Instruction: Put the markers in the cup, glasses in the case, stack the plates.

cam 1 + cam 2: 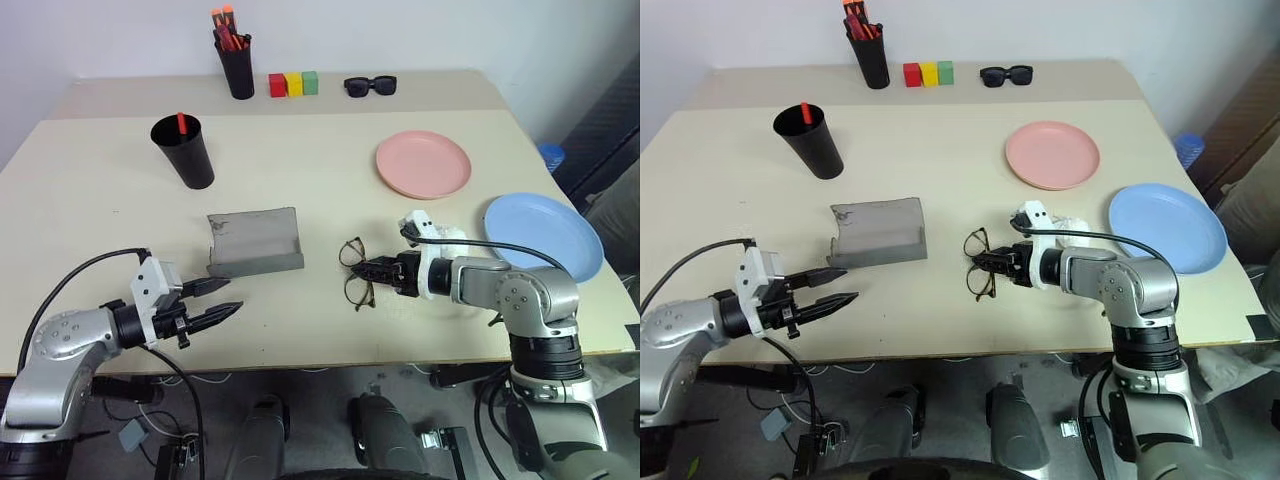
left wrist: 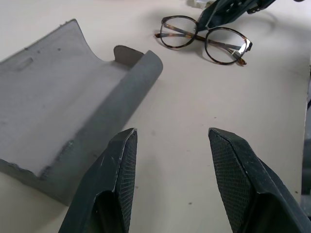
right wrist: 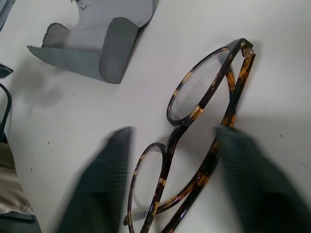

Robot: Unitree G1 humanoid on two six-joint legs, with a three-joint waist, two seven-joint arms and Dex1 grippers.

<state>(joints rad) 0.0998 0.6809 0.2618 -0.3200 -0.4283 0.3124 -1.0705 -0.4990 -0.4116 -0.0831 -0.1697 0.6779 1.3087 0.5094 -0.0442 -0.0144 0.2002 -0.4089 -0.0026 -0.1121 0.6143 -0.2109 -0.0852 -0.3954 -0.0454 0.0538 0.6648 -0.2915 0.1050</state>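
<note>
Beige table (image 1: 90, 190): right gripper (image 1: 364, 271) is straddling the glasses (image 3: 194, 141), jaws apart, aiming them at the case (image 1: 255, 243) alongside; left gripper (image 1: 218, 301) is idling agape.

No legible text, label, brand, number or sign on any object or surface

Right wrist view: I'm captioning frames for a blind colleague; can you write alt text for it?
Tortoiseshell round-lensed glasses lie folded on a pale table, with the right gripper right over them, one blurred dark finger on each side. Beyond them the grey glasses case lies open.
</note>
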